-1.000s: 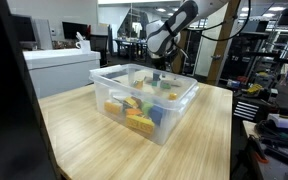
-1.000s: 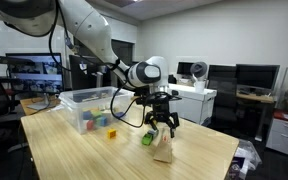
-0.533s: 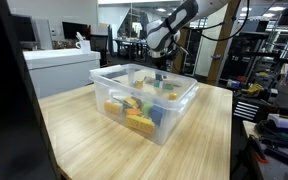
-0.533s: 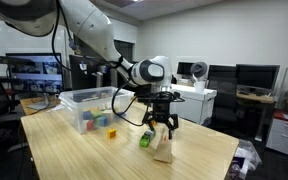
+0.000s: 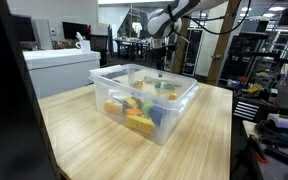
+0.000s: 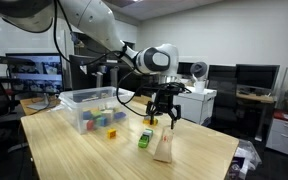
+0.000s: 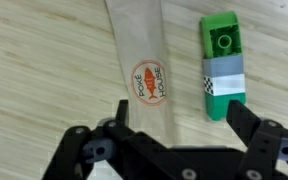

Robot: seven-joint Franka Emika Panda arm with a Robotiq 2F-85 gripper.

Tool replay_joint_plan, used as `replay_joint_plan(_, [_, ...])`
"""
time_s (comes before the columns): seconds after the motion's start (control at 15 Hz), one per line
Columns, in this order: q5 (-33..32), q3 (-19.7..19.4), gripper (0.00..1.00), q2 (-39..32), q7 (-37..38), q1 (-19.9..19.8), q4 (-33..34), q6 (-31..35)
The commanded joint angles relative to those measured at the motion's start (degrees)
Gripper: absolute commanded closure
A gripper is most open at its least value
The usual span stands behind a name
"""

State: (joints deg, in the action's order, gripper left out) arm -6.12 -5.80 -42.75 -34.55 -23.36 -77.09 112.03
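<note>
Clear bin [image 5: 124, 88] of coloured blocks [image 5: 139, 116] sits on wooden table [image 5: 84, 145].

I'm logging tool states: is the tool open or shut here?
Open. In the wrist view the tool has its fingers wide apart, gripping nothing, above a paper sleeve and a green block.

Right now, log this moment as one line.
gripper open, empty, hovering | below: paper packet and green block, apart | clear bin farther off

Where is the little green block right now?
The green block lies on the table beside the paper bag, below the open gripper; in the wrist view, right of the bag.
</note>
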Motion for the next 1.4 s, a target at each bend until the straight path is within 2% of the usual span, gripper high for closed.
replay_joint_plan(0.0, [1.7, 1.6, 0.00, 3.3, -4.9, -0.8, -2.5, -1.1])
replay_joint_plan(0.6, [-0.5, 1.6, 0.00, 4.8, -12.7, 1.6, -10.1, 0.1])
replay_joint_plan(1.0, [-7.4, -1.1, 0.00, 5.6, -11.1, 3.7, -15.8, 10.8])
replay_joint_plan(1.33, [-9.6, -2.5, 0.00, 5.7, -9.9, 4.1, -18.0, 16.4])
